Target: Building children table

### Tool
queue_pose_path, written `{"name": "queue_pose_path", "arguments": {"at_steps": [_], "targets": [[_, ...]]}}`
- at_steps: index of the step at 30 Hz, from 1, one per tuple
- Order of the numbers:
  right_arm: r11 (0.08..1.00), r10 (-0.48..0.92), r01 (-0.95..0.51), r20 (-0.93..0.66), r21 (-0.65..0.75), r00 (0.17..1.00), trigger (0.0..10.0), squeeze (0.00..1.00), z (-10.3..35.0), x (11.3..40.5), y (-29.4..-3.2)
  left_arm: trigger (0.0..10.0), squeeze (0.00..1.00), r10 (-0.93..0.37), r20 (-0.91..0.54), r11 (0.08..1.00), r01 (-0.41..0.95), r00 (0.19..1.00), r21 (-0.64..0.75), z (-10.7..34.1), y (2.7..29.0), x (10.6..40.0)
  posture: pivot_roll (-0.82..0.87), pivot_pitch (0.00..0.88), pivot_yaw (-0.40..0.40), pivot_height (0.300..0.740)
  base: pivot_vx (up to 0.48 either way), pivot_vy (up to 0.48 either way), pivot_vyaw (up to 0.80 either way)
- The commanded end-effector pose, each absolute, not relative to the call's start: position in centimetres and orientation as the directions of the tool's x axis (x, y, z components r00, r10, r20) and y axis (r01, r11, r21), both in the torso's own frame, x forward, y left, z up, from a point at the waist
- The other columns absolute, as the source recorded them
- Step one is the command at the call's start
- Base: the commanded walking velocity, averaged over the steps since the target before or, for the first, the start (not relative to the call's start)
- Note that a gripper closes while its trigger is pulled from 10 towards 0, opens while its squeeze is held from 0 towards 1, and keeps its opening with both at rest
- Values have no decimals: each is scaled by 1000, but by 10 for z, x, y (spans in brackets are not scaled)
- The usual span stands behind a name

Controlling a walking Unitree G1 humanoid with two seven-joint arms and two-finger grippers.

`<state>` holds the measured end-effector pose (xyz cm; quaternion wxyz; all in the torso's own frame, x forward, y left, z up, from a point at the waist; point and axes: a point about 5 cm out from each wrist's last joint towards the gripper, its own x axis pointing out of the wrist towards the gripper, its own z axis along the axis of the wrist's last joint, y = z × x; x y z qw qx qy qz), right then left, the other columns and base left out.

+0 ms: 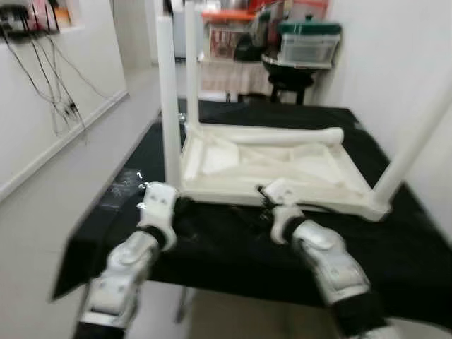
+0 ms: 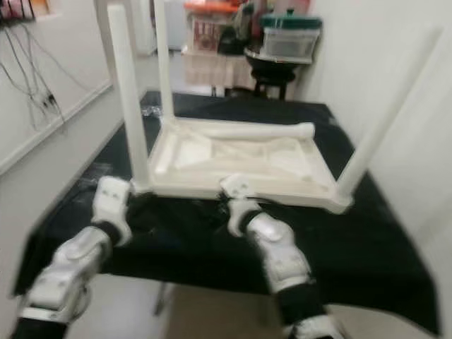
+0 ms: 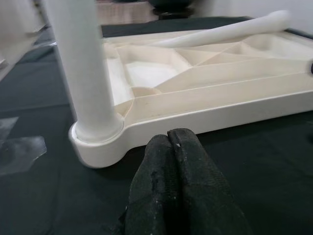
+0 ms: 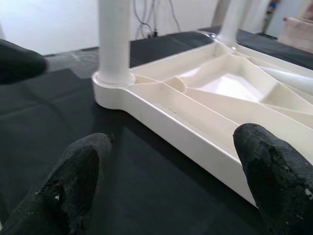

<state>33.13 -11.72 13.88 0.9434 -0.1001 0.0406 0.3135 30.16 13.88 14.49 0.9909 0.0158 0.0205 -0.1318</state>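
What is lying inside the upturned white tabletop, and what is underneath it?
A loose white leg lies across the far side of the upturned tabletop, over its moulded ribs. The tabletop rests on a black cloth; whatever is beneath the cloth is covered.

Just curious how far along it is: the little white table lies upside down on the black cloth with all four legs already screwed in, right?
Not all four. Three legs stand upright; the fourth leg lies loose inside the upturned table top, as the left eye view shows.
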Motion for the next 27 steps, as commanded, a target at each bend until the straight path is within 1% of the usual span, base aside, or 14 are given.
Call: {"name": "queue_pose_path", "arguments": {"at_steps": [1,4,8,11,12,13,14,15,17,18,20,23,25,27], "targets": [[805,536,-561,-170,-193,827,10000,0,138,336,-125,10000,0,-261,-36,965,261,965,16,146,136,303,-120,0,-66,740,0,0,0],[815,517,-544,-174,-200,838,10000,0,138,336,-126,10000,0,-260,-34,965,260,965,8,147,136,303,-123,0,-63,740,0,0,0],[845,451,-485,-188,-223,872,10000,0,139,340,-131,10000,0,-263,-26,965,263,965,-2,148,136,303,-124,0,-62,740,0,0,0],[840,431,-471,-194,-272,881,10000,0,143,343,-132,10000,0,-263,-20,965,263,964,-1,149,135,303,-122,0,-63,740,0,0,0],[829,428,-475,-211,-295,879,10000,0,145,346,-131,10000,0,-263,-18,965,263,965,-2,149,135,303,-114,0,-63,740,0,0,0],[793,435,-497,-243,-352,867,10000,0,147,350,-128,10000,0,-262,-16,965,262,965,-2,149,136,302,-102,0,-59,740,0,0,0],[793,435,-497,-243,-352,867,10000,0,147,350,-128,10000,0,-262,-16,965,262,965,-2,149,136,302,-102,0,-59,740,0,0,0],[766,439,-512,-265,-388,858,10000,0,148,352,-126,10000,0,-261,-15,965,261,965,-3,149,136,302,-99,0,-60,740,0,0,0],[688,470,-584,-349,-430,811,10000,0,151,359,-122,10000,0,-253,-7,967,253,967,9,151,136,299,-77,0,-72,740,0,0,0],[688,470,-584,-349,-430,811,10000,0,151,359,-122,10000,0,-253,-7,967,253,967,9,151,136,299,-77,0,-72,740,0,0,0],[623,459,-635,-445,-456,769,10000,0,153,369,-124,10000,0,-237,-1,971,237,971,17,152,137,297,-67,0,-84,740,0,0,0],[605,426,-638,-483,-476,765,10000,0,155,375,-128,10000,0,-227,1,974,227,974,18,152,138,296,-57,0,-94,740,0,0,0],[597,336,-632,-562,-494,756,10000,0,156,386,-140,10000,0,-203,2,979,203,979,28,152,141,292,-44,0,-104,740,0,0,0],[630,250,-606,-611,-487,751,10000,0,160,393,-153,10000,0,-192,7,980,191,981,45,153,143,286,-37,6,-114,740,0,0,0]]}}
